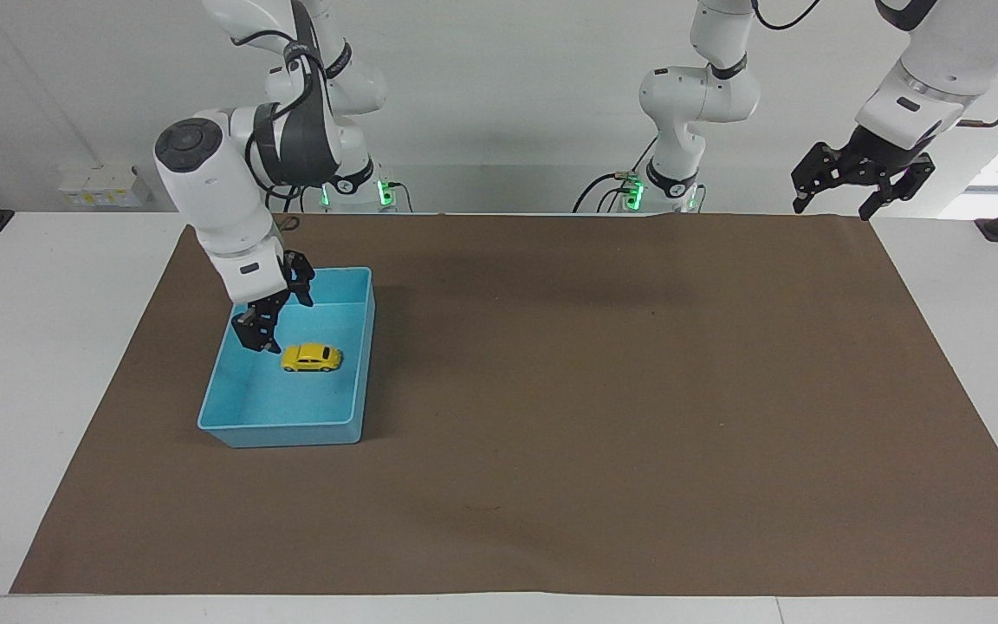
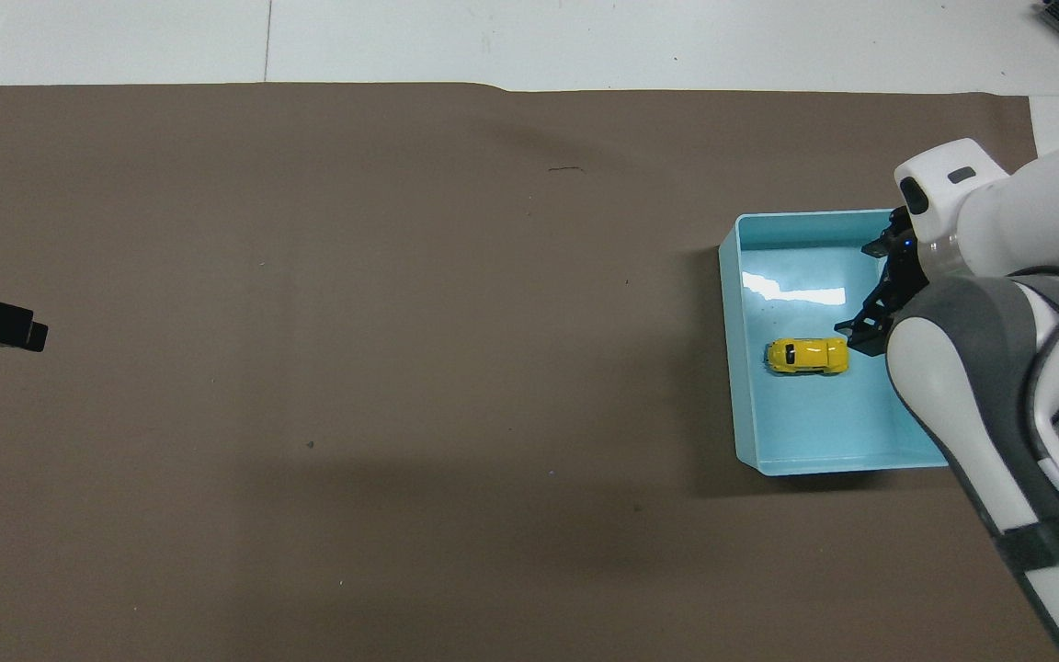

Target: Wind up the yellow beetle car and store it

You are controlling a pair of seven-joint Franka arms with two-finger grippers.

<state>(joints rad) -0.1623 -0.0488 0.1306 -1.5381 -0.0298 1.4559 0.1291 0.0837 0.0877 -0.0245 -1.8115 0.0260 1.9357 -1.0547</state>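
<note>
Now yellow beetle car (image 1: 312,357) lies seemingly clear below right gripper (image 1: 267,322).

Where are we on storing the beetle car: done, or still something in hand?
Storing looks done: the yellow beetle car sits on its wheels on the floor of the blue bin. Nothing is in hand: the right tool hangs open over the bin beside the car; the left tool waits, open. Winding cannot be judged.
</note>
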